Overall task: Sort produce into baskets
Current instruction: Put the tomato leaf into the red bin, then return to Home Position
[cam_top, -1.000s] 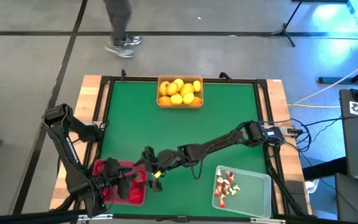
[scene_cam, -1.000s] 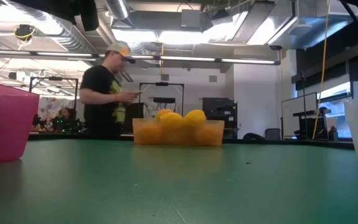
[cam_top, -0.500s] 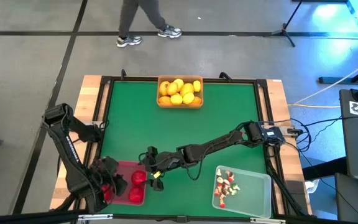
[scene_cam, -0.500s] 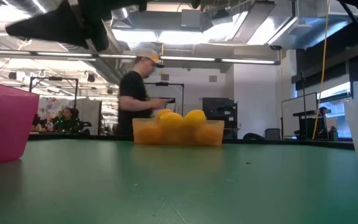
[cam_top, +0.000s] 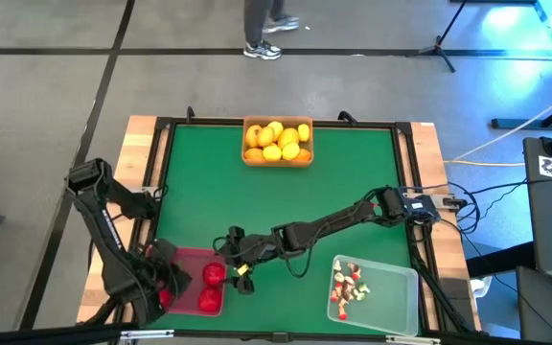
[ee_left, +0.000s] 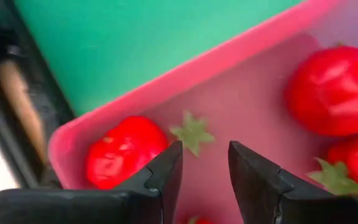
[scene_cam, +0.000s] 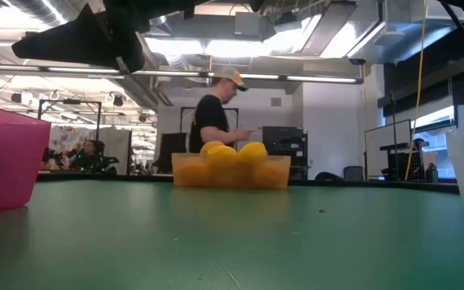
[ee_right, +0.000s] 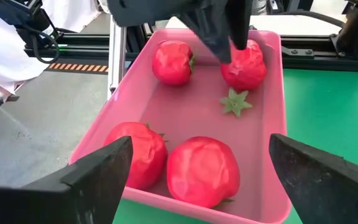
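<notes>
Down at ~7 o'clock on the green bench (cam_top: 276, 192) sits the red basket (cam_top: 195, 257) w/ red round fruits (ee_right: 202, 170) in it, plus a loose green star-shaped leaf bit (ee_right: 235, 101) on its floor; left gripper (ee_left: 204, 168) hangs right over that basket, fingers (ee_left: 164, 175) a bit apart w/ nothing between them, one red fruit (ee_left: 124, 151) just beside the tips; right gripper (cam_top: 234, 257) is parked at the basket's 3 o'clock edge, arm stretched in from the 4 o'clock side, fingers (ee_right: 92, 177) spread wide, empty; orange-tan basket (cam_top: 278, 158) at 12 o'clock is piled w/ yellow fruits (cam_top: 274, 139), also shows mid-frame in the low view; clear basket (cam_top: 391, 297) at ~5 o'clock has the small whitish-and-red bits (cam_top: 347, 287) bunched toward its 9 o'clock end; a person (scene_cam: 216, 121) stands past the far edge of the bench, behind the yellow pile.
</notes>
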You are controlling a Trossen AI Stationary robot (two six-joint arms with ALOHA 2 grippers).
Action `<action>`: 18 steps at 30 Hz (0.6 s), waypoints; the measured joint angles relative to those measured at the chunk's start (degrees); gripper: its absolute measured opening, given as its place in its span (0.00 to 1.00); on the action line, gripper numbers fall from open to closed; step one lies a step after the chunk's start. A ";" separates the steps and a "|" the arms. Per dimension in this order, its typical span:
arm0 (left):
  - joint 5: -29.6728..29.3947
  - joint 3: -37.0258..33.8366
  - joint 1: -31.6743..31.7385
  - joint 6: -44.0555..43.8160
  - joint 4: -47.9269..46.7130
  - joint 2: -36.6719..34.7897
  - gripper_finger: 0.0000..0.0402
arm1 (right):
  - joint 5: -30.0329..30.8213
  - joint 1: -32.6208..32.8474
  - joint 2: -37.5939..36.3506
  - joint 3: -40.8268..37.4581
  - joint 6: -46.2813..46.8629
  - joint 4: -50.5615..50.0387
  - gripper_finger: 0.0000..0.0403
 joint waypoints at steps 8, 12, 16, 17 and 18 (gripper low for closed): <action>-1.01 0.00 1.15 -0.15 -4.62 -1.04 0.31 | -0.03 -0.02 -0.41 -0.02 0.02 -0.35 0.93; -11.01 0.00 3.22 0.34 -1.89 -2.81 0.32 | -0.02 -0.06 -4.12 -0.07 -0.17 -2.72 0.93; -20.80 0.00 4.63 0.59 -1.19 -5.74 0.32 | -0.68 -0.65 -9.56 0.00 -2.00 -5.04 0.93; -23.21 0.00 4.92 0.75 -1.24 -6.62 0.32 | -1.20 -0.85 -11.00 0.00 -2.47 -6.28 0.93; -25.24 0.00 5.23 1.29 -1.28 -7.60 0.32 | -1.66 -1.16 -12.21 0.00 -2.92 -6.92 0.93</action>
